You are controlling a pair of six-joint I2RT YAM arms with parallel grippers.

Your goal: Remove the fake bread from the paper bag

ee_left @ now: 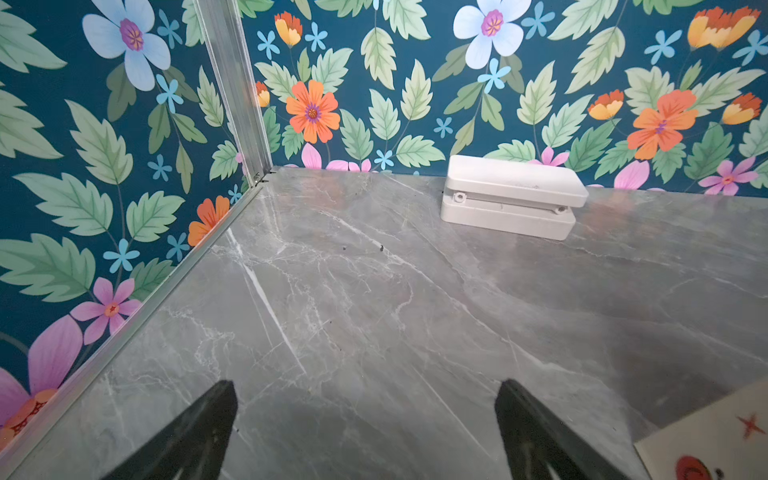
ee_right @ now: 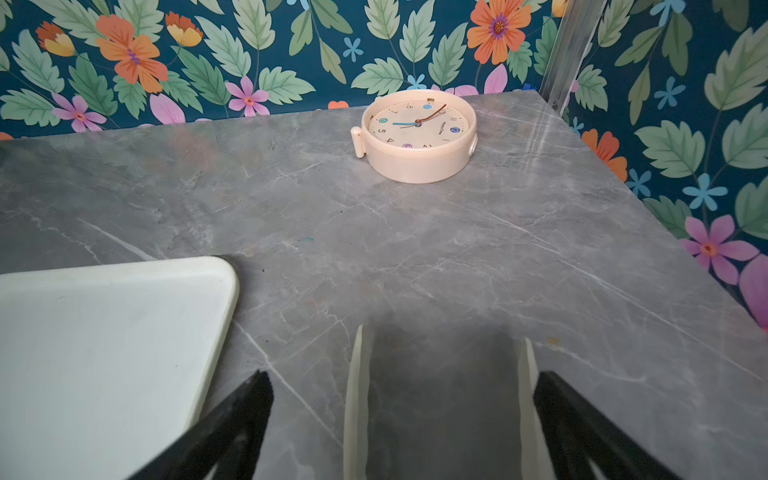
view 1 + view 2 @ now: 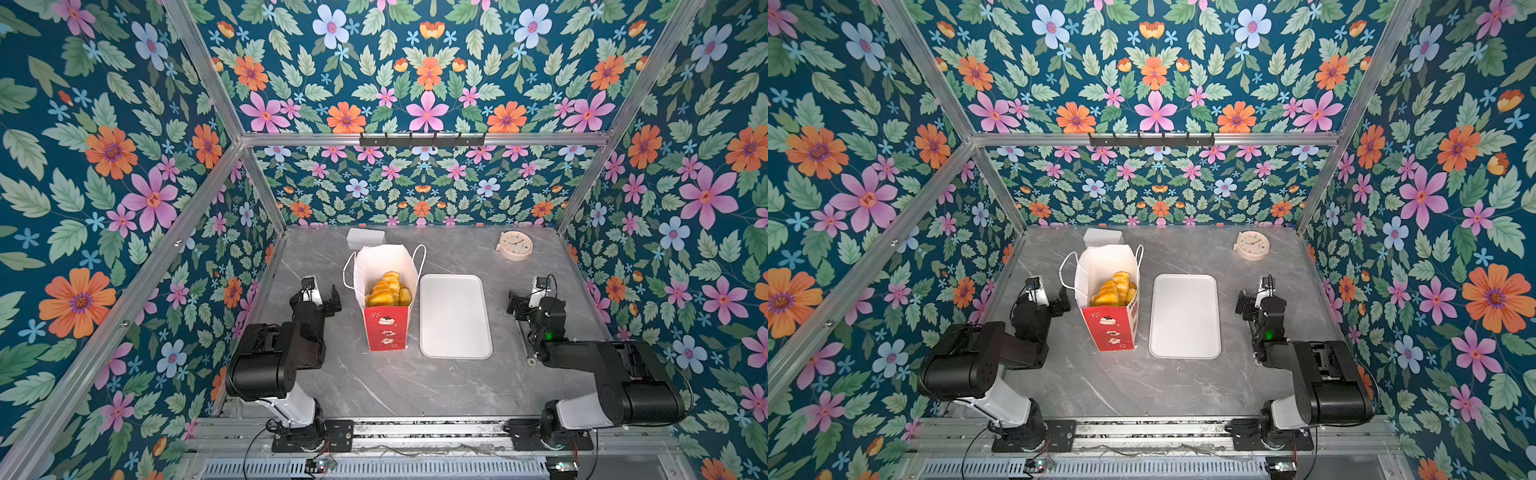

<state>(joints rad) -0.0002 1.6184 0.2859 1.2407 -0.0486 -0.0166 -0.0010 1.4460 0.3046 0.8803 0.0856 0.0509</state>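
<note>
Dial reference: both top views, 12 o'clock at the back wall.

1. Paper bag (image 3: 386,328): stands upright near the middle of the tabletop (image 3: 415,386), mouth open. White inside, with a red printed front panel. One white cord handle hangs at each side of the mouth.

2. Fake bread (image 3: 388,289): all of it that shows is inside the bag, piled up towards the mouth. Glossy golden croissant shapes lie on top. The number of pieces cannot be told. No bread is seen on the tabletop.

3. Tray (image 3: 455,316): flat, white and rectangular, lying at 3 o'clock of the bag. It sits just beside the bag, with a narrow gap at the bag's base in a top view.

4. Left tool (image 1: 366,384): at 9 o'clock of the bag, near it but not touching. Its jaws stand wide apart with only bare tabletop between them. It holds nothing. A corner of the bag shows at the edge of the left wrist view.

5. Right tool (image 2: 403,374): at 3 o'clock of the tray, apart from it. Jaws wide, holding nothing. The right wrist view shows one corner of the tray beside one black finger.

6. Other items: a round cream clock (image 3: 515,245) lies face up at 1 o'clock, near the back right corner. A white box (image 3: 365,237) sits at 12 o'clock of the bag, against the back wall.
</note>
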